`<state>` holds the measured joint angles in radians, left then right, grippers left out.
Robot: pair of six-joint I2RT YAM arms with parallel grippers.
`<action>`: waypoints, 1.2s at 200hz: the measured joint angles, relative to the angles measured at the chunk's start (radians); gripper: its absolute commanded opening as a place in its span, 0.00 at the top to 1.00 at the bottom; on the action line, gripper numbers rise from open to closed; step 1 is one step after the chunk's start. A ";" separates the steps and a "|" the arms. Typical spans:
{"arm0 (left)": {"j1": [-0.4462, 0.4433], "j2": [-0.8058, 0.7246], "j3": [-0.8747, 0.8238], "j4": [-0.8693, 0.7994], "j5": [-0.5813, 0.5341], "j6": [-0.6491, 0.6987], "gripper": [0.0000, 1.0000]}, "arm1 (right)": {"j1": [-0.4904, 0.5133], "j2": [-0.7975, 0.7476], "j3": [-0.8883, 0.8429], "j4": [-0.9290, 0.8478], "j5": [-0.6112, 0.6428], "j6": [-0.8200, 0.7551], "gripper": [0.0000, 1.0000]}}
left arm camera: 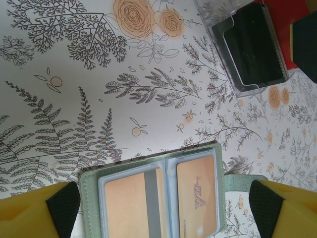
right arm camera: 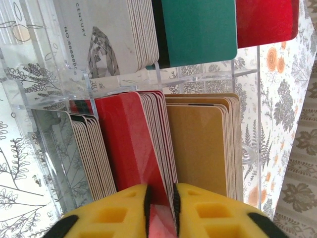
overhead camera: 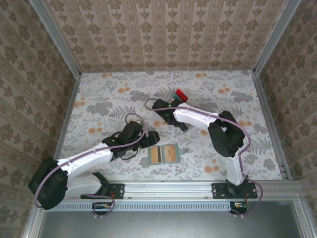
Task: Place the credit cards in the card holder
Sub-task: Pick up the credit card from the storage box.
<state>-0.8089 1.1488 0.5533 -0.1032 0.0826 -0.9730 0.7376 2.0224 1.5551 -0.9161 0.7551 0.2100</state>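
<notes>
The grey-green card holder [left arm camera: 89,198] lies open on the table [overhead camera: 163,154], with an orange credit card in each clear pocket [left arm camera: 126,208] [left arm camera: 198,193]. My left gripper [left arm camera: 161,213] is open; its yellow fingers [left arm camera: 34,210] stand wide on either side of the holder, just left of it in the top view [overhead camera: 150,141]. My right gripper [right arm camera: 161,198] reaches into the clear rack [right arm camera: 44,129] at mid table [overhead camera: 167,105]. Its pads press both sides of a few red credit cards [right arm camera: 129,148] at the front of a stack.
The rack also holds beige cards [right arm camera: 198,148], white cards [right arm camera: 109,34], a teal card [right arm camera: 198,29], a red card [right arm camera: 265,20] and a black one [left arm camera: 255,44]. Metal rails and patterned walls border the floral table.
</notes>
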 measured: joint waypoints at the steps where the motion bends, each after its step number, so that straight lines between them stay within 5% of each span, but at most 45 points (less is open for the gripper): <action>1: 0.000 0.000 0.000 0.000 0.000 0.000 0.09 | 0.000 0.000 0.000 0.000 0.000 0.001 0.81; 114: 0.000 0.000 -0.003 0.000 0.002 0.000 0.09 | 0.000 -0.059 -0.001 -0.008 -0.070 0.010 0.95; 175: 0.001 0.000 -0.003 0.000 0.005 0.000 0.09 | -0.020 -0.124 -0.001 -0.024 -0.224 0.047 1.00; 240: 0.018 0.000 0.007 0.000 0.021 0.000 0.09 | -0.055 -0.371 -0.093 -0.002 -0.428 0.145 1.00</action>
<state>-0.7910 1.1488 0.5606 -0.1032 0.1040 -0.9730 0.6827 1.6512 1.4616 -0.9176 0.3267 0.3553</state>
